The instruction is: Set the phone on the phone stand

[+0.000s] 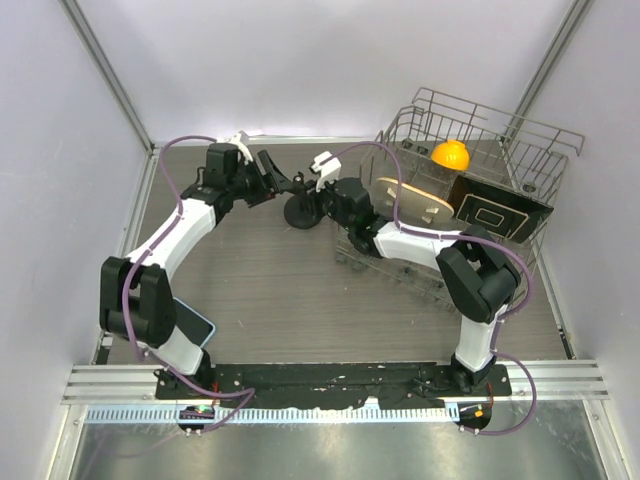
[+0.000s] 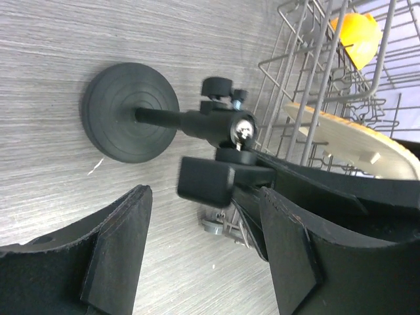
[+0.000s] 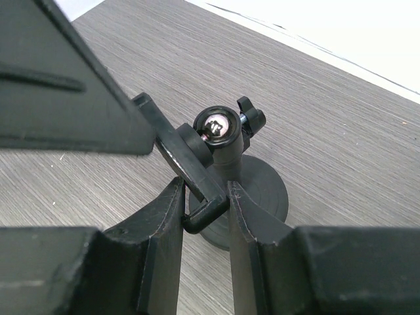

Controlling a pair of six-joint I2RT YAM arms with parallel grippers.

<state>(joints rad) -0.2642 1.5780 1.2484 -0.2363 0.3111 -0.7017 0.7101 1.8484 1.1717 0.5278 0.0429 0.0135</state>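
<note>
The phone stand (image 1: 302, 212) is black, with a round disc base, and stands at the back middle of the table beside the rack. My right gripper (image 3: 205, 210) is shut on the hooked end of the stand's clamp arm (image 3: 197, 177), in front of the ball joint (image 3: 215, 126). My left gripper (image 2: 203, 252) is open, with the stand's clamp block (image 2: 205, 181) just ahead of its jaws and the disc base (image 2: 128, 111) beyond. In the top view both grippers, left (image 1: 283, 186) and right (image 1: 326, 196), flank the stand. The phone (image 1: 197, 322), with a light blue edge, lies near the left arm's base, partly hidden by it.
A wire dish rack (image 1: 520, 135) stands at the back right, right next to the stand. It holds an orange object (image 1: 450, 155), a wooden board (image 1: 412, 200) and a dark board with a white outline (image 1: 492, 212). The rack wires (image 2: 308, 79) are close to my right gripper.
</note>
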